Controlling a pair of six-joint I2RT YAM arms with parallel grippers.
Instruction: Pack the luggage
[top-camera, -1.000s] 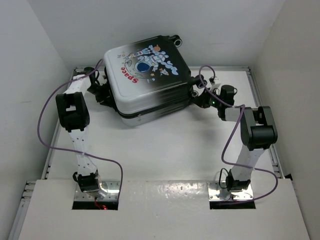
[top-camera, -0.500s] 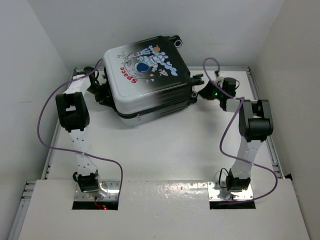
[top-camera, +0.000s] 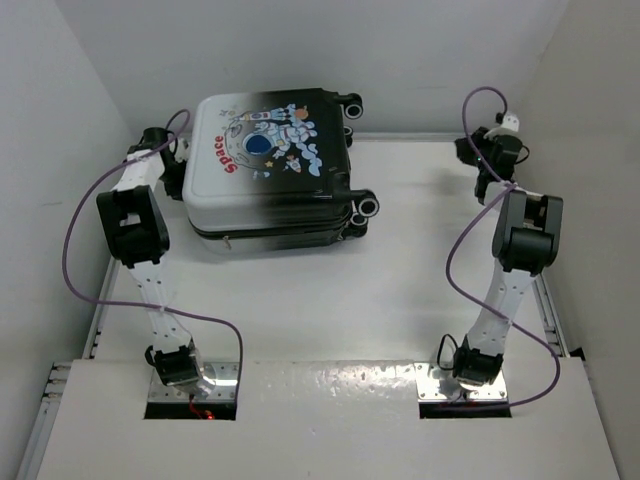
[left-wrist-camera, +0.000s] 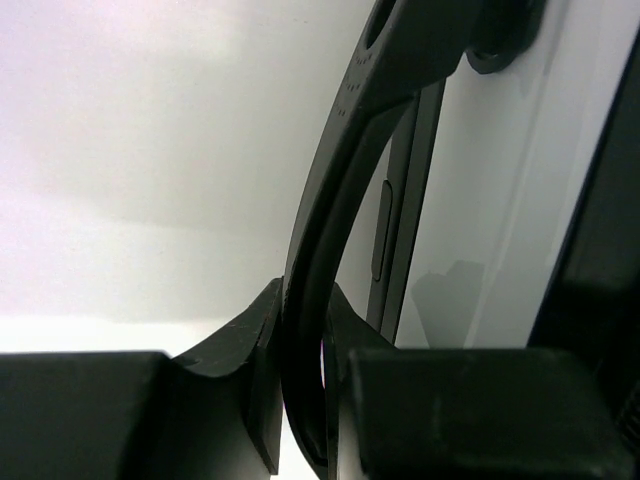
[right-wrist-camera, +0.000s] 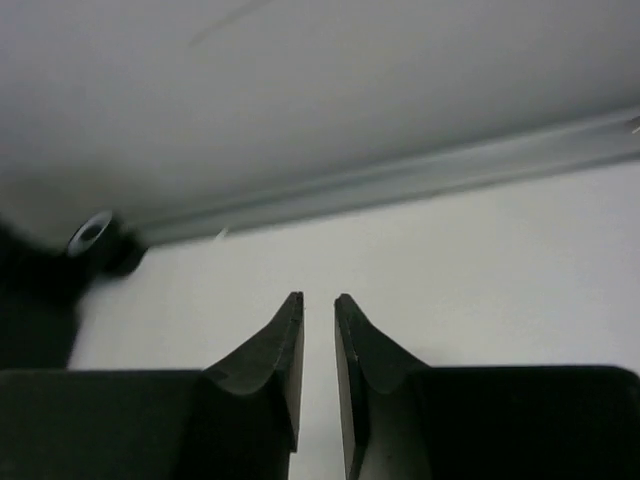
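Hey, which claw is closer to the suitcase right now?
Left. The left claw is clamped on the black handle at the left side of the luggage; the right claw hangs well off to its right, touching nothing.

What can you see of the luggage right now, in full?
The luggage is a small hard-shell case, closed, lying printed side up at the far left of the table. Its glossy shell fades from white to black and carries a cartoon astronaut and red "Space" lettering. Black wheels stick out at its right end. A seam runs along the near side. The left gripper is closed on its black handle at the left end.
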